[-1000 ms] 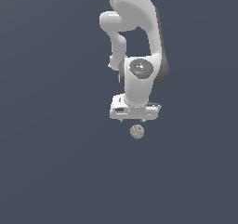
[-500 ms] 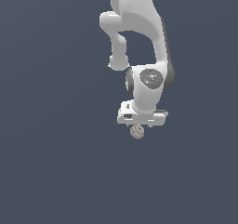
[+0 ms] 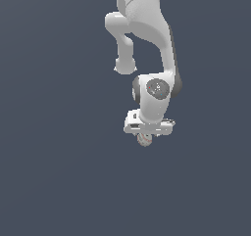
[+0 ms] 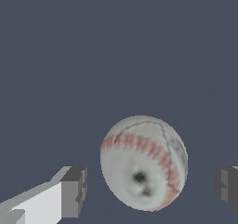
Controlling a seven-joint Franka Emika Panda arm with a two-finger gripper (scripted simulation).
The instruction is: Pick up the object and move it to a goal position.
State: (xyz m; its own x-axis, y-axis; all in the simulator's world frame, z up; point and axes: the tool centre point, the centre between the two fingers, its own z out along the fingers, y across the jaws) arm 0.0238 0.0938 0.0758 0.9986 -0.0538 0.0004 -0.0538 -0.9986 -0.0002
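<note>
The ball (image 4: 144, 163) is seen between the two fingers (image 4: 74, 191) of the gripper (image 3: 145, 138), which are spread apart, with gaps left on both sides.

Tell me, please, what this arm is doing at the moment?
A white Franka robot arm has its gripper lowered over a small off-white ball with red stitch lines, like a baseball, on a plain dark grey surface. In the wrist view the ball sits between the two dark finger pads, with gaps on both sides, so the gripper is open and nothing is grasped yet. The ball is not yet lifted.
</note>
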